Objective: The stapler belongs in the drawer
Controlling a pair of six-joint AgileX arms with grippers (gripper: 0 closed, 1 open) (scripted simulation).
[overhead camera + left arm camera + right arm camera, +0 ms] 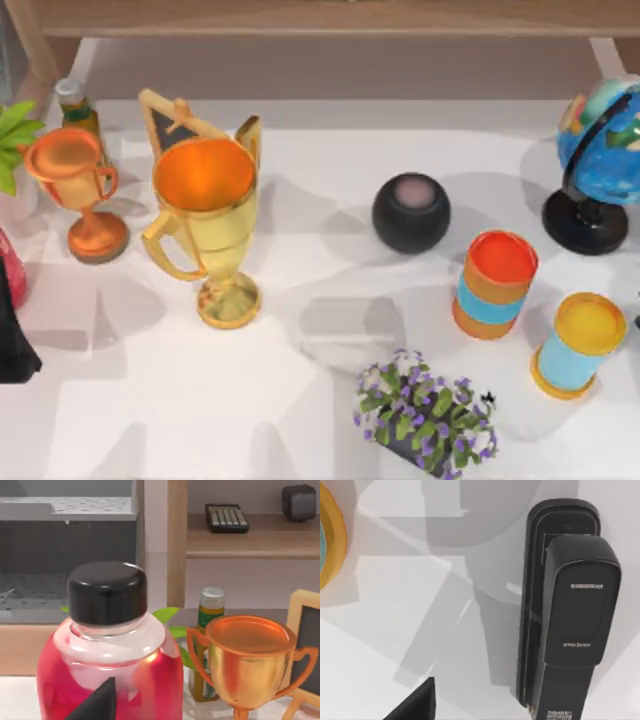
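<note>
Right arm is the nearer one: the black stapler [567, 615] lies flat on the white desk [395, 645] directly under the right wrist camera, its long axis running away from the hand. A dark fingertip [415, 705] pokes in at the frame's edge, touching nothing; how wide that hand stands I cannot tell. The left arm is parked by the red bottle [107, 675].

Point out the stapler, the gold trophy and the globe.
stapler [580, 620], right wrist view, on its black top arm.
gold trophy [205, 200], top view, on the cup's front wall.
globe [600, 135], top view, on the blue sphere.
</note>
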